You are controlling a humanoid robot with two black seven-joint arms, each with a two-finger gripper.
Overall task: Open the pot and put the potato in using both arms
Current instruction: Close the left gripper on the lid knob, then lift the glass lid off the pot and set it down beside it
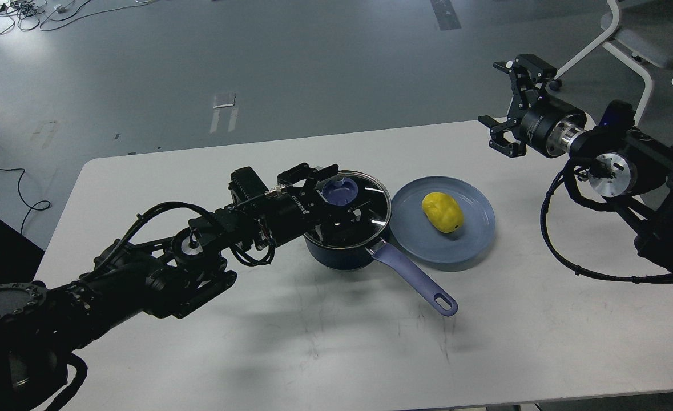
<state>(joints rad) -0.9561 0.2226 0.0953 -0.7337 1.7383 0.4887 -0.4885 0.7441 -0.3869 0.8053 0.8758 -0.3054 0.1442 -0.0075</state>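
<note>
A robot's left gripper (pixel 341 201) reached over a small dark pot (pixel 345 242) on a white table (pixel 313 342), its fingers set either side of the purple knob (pixel 339 191) on the glass lid (pixel 365 214). Whether the fingers were already pressing on the knob could not be told; they appeared close around it, with the lid resting on the pot. The potato (pixel 442 212) lay on a grey-blue plate (pixel 479 228) just beside the pot, near the middle of the plate. The right gripper (pixel 510 105) hung above the table's far right corner, well apart from the potato, its fingers spread and holding nothing.

The step in hand looked to be grasping the lid. Done well, it would call for a centred, firm pinch on the knob and a straight lift, so the lid cleared the rim without dragging the pot or nudging the plate.

The left arm covered the pot's near-left wall and part of the lid. The pot's inside was dim through the glass. The right arm ran out of view at the edge.
</note>
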